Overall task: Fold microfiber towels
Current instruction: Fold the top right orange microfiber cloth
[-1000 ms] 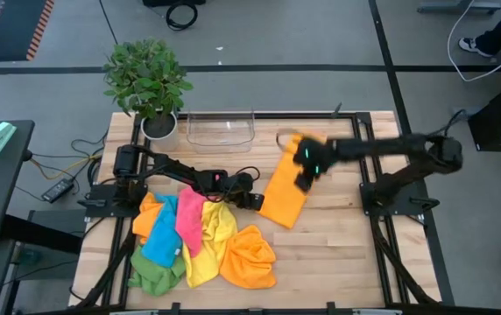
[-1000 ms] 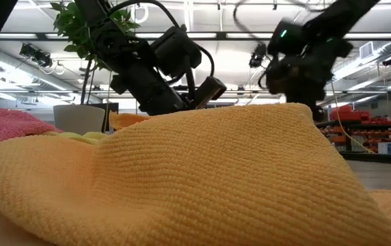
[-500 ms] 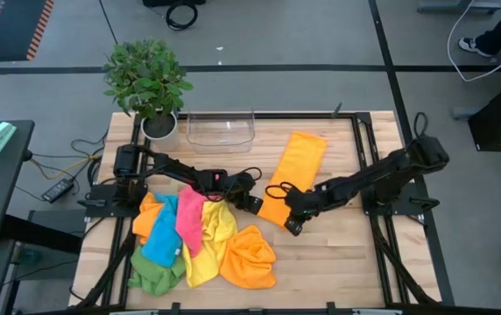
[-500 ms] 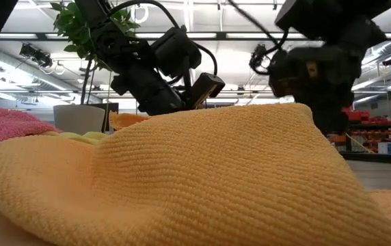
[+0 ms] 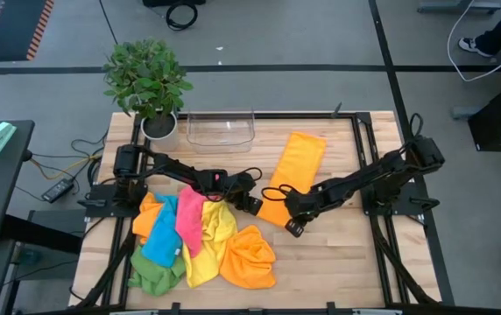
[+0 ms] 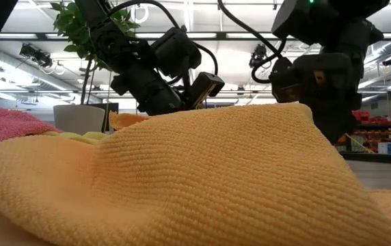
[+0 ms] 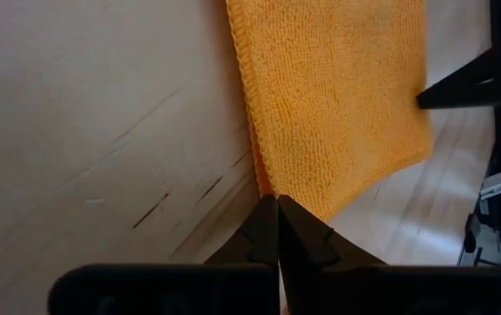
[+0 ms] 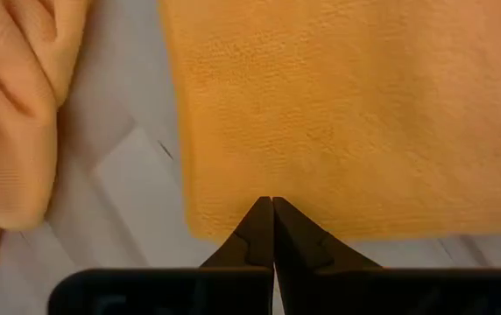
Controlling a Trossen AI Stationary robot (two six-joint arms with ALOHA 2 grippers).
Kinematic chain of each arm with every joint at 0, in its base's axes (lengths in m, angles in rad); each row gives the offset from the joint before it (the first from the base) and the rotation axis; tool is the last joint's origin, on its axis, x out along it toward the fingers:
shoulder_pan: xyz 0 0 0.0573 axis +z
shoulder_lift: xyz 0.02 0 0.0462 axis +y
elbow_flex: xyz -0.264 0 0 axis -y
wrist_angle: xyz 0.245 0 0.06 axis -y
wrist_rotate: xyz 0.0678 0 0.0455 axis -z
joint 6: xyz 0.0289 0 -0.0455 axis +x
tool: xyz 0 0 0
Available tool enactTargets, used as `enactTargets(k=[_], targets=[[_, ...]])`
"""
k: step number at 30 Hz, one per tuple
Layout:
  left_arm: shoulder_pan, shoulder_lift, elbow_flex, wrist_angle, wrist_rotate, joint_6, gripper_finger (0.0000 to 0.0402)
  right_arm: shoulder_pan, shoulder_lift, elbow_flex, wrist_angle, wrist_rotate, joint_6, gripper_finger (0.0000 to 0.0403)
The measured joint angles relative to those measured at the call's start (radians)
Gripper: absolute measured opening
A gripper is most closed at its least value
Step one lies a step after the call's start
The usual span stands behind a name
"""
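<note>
An orange towel (image 5: 292, 171) lies stretched flat on the table (image 5: 338, 254), right of centre. The left gripper (image 5: 257, 202) is shut beside its near-left corner, the right gripper (image 5: 293, 227) shut over its near edge (the two sit close together). The other towels (image 5: 198, 241) lie heaped nearby, below a clear tray (image 5: 221, 128) and a plant (image 5: 146, 79).

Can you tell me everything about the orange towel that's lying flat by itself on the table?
The orange towel is a soft, nubbly microfiber cloth, folded into a long strip. It lies flat and slightly slanted on the wooden table, to the right of the clear plastic tray and the pile of towels. At its near end, the left gripper is beside one corner with shut fingers, and the right gripper is near the other corner the same way.
</note>
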Motion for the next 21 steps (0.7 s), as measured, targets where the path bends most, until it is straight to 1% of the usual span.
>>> enactTargets(k=[4, 6, 9, 13, 16, 21], targets=[[0.0, 0.0, 0.0, 0.001, -0.001, 0.0, 0.0013, 0.0, 0.022, 0.0, -0.004, -0.014, -0.006, 0.0005], [0.0, 0.0, 0.0, 0.001, -0.003, -0.001, 0.0016, 0.001, 0.021, 0.0, -0.034, -0.025, -0.007, 0.0005], [0.0, 0.0, -0.001, 0.002, -0.006, -0.001, 0.0014, 0.005, 0.017, 0.0, -0.069, -0.026, -0.012, 0.0005], [0.003, 0.0, -0.001, 0.006, -0.019, -0.011, 0.0011, 0.004, 0.017, 0.0, -0.069, -0.026, -0.025, 0.0005], [0.018, -0.011, -0.004, 0.005, 0.028, 0.011, 0.0025, 0.004, 0.015, 0.0, -0.069, -0.032, -0.025, 0.0005], [0.066, -0.075, -0.005, 0.009, 0.146, 0.113, 0.0075, 0.005, -0.048, 0.0, -0.076, -0.051, -0.024, 0.0005]])
